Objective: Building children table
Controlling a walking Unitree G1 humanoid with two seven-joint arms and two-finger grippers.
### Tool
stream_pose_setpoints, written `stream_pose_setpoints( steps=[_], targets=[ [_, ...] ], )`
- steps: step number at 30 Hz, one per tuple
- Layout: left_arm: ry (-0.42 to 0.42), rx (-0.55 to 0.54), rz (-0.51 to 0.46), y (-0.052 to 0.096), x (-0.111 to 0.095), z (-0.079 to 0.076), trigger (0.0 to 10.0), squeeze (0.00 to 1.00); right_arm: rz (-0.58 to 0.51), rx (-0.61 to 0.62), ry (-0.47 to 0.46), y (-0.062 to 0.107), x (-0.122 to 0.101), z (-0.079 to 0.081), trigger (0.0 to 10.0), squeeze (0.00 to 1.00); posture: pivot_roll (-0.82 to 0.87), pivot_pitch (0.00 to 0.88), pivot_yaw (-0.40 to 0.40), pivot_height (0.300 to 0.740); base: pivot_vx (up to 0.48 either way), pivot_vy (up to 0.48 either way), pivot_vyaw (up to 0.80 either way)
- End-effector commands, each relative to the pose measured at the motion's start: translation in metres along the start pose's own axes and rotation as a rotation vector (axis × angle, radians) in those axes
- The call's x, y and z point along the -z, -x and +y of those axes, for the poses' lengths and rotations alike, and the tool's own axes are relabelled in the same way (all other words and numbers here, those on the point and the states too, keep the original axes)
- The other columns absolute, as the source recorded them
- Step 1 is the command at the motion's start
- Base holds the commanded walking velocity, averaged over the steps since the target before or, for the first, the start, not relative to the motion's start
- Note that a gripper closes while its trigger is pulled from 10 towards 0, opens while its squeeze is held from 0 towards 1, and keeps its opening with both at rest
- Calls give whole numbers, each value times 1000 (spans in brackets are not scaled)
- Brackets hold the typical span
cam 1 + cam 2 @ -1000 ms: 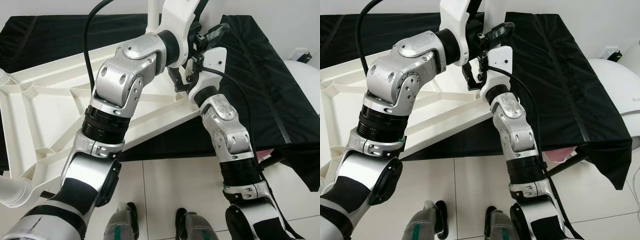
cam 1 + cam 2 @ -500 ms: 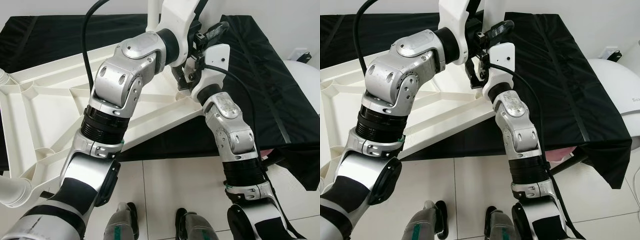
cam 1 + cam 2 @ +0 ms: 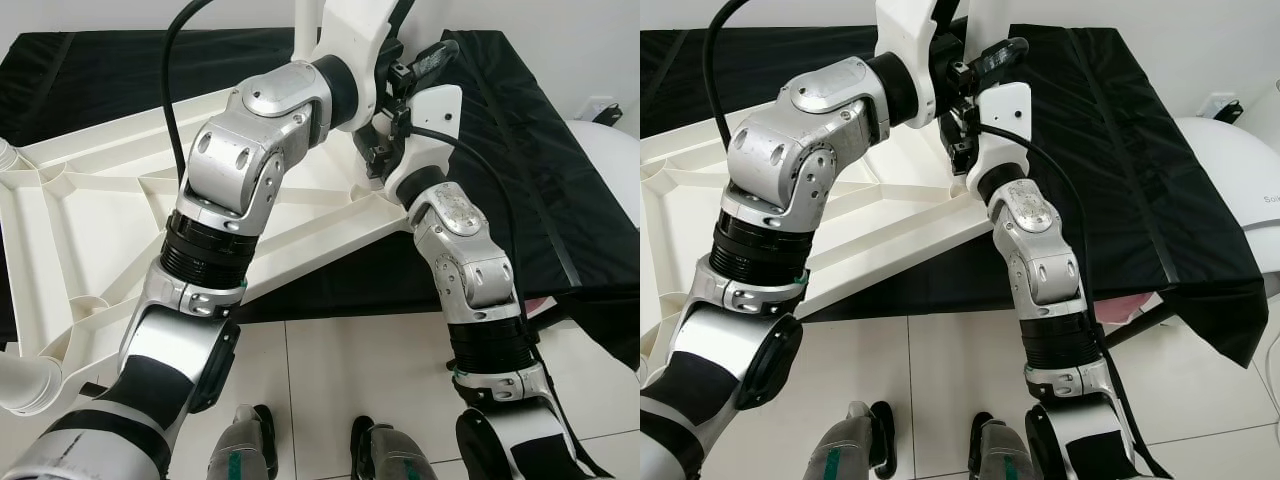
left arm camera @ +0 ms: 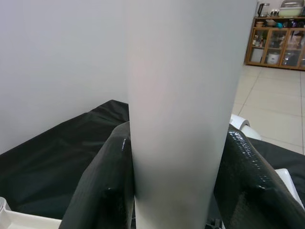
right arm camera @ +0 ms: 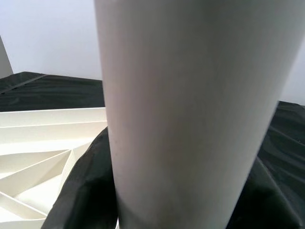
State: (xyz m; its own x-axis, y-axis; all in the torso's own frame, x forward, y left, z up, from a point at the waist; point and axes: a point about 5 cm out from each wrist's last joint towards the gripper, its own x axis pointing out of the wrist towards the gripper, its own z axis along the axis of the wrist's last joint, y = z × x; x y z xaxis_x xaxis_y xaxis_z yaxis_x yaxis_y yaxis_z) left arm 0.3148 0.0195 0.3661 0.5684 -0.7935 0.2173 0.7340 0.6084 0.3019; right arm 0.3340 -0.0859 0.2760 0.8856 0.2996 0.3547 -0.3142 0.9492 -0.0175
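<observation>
So the white table top (image 3: pixel 90 230) is lying upside down with its ribbed underside facing up, resting on a black cloth (image 3: pixel 1120 140) that covers some kind of bench, and one corner sticks out over the tiled floor (image 3: pixel 330 370). Both arms are reaching up to the right-hand near corner of the top, where a white table leg (image 4: pixel 183 109) stands upright.

In the left wrist view, the left gripper (image 4: pixel 178 181) has the leg right between its fingers (image 4: pixel 102 191), one black finger pressed against each side of the tube, so it's pinching the leg. The right wrist view looks much the same: the right gripper (image 5: pixel 186 191) has its black fingers (image 5: pixel 81 191) hugging either side of the same white tube (it fills most of that view, so hard to see much else), with the ribbed table top just beyond the jaws on one side and black cloth on the other.

From the head camera, the two wrists sit close together at that corner, the right one just below the left. The robot's feet (image 3: pixel 250 450) are planted on the tiles below.
</observation>
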Motion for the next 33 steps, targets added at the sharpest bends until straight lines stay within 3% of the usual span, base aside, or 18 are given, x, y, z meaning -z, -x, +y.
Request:
stream_pose_setpoints(
  steps=[1, 4, 5, 7, 8, 9, 10, 11, 12, 13, 16, 17, 30, 31, 33],
  targets=[
    [-16, 23, 17, -1, 5, -7, 10000, 0, -45, 8, -20, -1, -14, 0, 10000, 0, -88, 175, -43, 740, 0, 0, 0],
    [-17, 34, 18, -2, 5, -9, 10000, 0, -44, 12, -23, -2, -15, -1, 10000, 0, -88, 175, -43, 740, 0, 0, 0],
    [-17, 40, 18, -2, 5, -10, 10000, 0, -44, 13, -30, -2, -15, -1, 2902, 0, -88, 175, -43, 740, 0, 0, 0],
    [-16, 45, 17, -2, 5, -11, 10000, 0, -43, 16, -35, -2, -15, -1, 2902, 0, -88, 175, -43, 740, 0, 0, 0],
    [-16, 48, 16, -3, 5, -12, 10000, 0, -41, 22, -42, -2, -15, -2, 0, 0, -88, 175, -43, 740, 0, 0, 0],
    [-17, 50, 15, -3, 5, -13, 10000, 0, -39, 26, -47, -1, -15, -2, 0, 0, -88, 175, -43, 740, 0, 0, 0],
    [-19, 53, 13, -3, 5, -13, 10000, 0, -35, 35, -51, -2, -15, -3, 1608, 0, -87, 178, -42, 740, 0, 0, 0],
    [-20, 54, 11, -3, 4, -13, 10000, 0, -33, 40, -53, -2, -15, -3, 1608, 0, -87, 178, -42, 740, 0, 0, 0],
    [-22, 55, 9, -3, 4, -13, 10000, 0, -33, 43, -49, -2, -15, -4, 9373, 0, -87, 178, -42, 740, 0, 0, 0],
    [-24, 57, 8, -3, 4, -14, 10000, 0, -32, 47, -48, -2, -15, -5, 10000, 0, -87, 178, -42, 740, 0, 0, 0],
    [-18, 58, 7, -3, 3, -14, 10000, 0, -29, 50, -50, -3, -14, -5, 10000, 0, -85, 178, -40, 740, 0, 0, 0],
    [9, 60, 4, -3, 4, -15, 10000, 1000, -28, 52, -52, -3, -14, -6, 10000, 0, -85, 178, -40, 740, 0, 0, 0],
    [23, 63, -15, -4, 1, -15, 10000, 1000, -39, 69, -46, -4, -15, -9, 10000, 0, -81, 165, -38, 740, 0, 0, 0],
    [22, 62, -14, -4, 1, -15, 10000, 0, -39, 72, -45, -4, -15, -10, 10000, 0, -78, 162, -38, 740, 0, 0, 0],
    [21, 62, -16, -4, 1, -15, 10000, 0, -39, 74, -43, -4, -15, -10, 10000, 0, -78, 162, -38, 740, 0, 0, 0]
  ],
)
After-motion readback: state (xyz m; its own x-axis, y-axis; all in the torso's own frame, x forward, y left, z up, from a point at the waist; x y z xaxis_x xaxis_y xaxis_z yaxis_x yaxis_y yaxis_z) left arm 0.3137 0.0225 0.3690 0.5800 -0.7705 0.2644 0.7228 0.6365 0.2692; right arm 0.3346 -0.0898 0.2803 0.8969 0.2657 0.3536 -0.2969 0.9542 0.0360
